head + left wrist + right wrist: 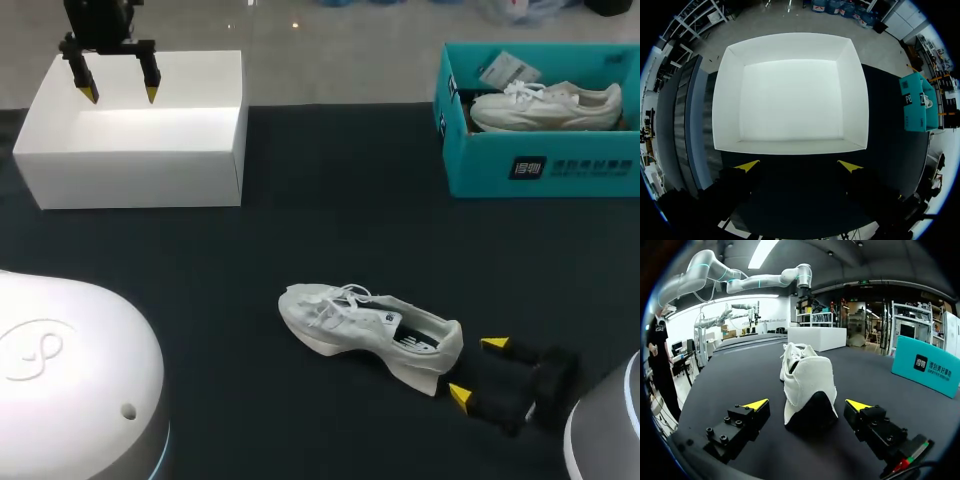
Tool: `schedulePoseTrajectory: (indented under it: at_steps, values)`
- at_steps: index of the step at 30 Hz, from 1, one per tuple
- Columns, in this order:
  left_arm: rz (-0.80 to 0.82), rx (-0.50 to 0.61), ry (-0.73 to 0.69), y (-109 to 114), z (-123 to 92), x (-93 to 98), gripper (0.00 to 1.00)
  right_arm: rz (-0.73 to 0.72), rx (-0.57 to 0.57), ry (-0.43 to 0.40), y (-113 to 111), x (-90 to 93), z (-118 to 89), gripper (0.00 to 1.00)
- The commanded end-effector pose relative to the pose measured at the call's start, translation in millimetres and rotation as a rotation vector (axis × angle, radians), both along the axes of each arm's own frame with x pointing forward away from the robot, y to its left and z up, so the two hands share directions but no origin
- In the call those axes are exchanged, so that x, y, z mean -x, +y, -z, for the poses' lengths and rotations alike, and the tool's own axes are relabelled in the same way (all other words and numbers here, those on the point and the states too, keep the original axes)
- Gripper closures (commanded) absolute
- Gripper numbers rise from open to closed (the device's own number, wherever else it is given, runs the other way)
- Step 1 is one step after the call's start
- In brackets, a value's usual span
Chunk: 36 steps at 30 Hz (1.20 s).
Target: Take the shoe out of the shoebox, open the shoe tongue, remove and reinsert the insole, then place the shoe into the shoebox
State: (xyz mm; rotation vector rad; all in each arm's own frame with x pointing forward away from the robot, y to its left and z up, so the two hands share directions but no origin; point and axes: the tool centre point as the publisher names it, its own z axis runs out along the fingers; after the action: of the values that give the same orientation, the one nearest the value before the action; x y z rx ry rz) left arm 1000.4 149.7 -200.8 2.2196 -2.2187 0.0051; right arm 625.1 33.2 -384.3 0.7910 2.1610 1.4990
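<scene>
Two end effectors, two shoes

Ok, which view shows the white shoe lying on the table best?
The head view: the whole shoe shows from above, laces and opening, with the open right hand at its heel. The right wrist view gives only its heel end. The left wrist view misses it, showing the white box.

black table, shoe, white box, teal shoebox
</scene>
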Motion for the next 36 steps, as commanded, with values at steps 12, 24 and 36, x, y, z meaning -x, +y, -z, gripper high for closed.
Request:
schedulePoseTrajectory:
  at_steps: [12, 24, 36]
  values:
    - [0.0, -0.002, 0.0, 0, 0, 0.1, 0.0, 0.079, 0.047, -0.018, 32, -43.1, 23, 0.0]
    - [0.0, -0.002, 0.0, 0, 0, 0.1, 0.0, -0.009, 0.064, 0.026, 52, -55.5, 32, 0.0]
    - [0.0, -0.002, 0.0, 0, 0, 0.1, 0.0, -0.181, 0.029, 0.033, 45, -61.2, 31, 1.0]
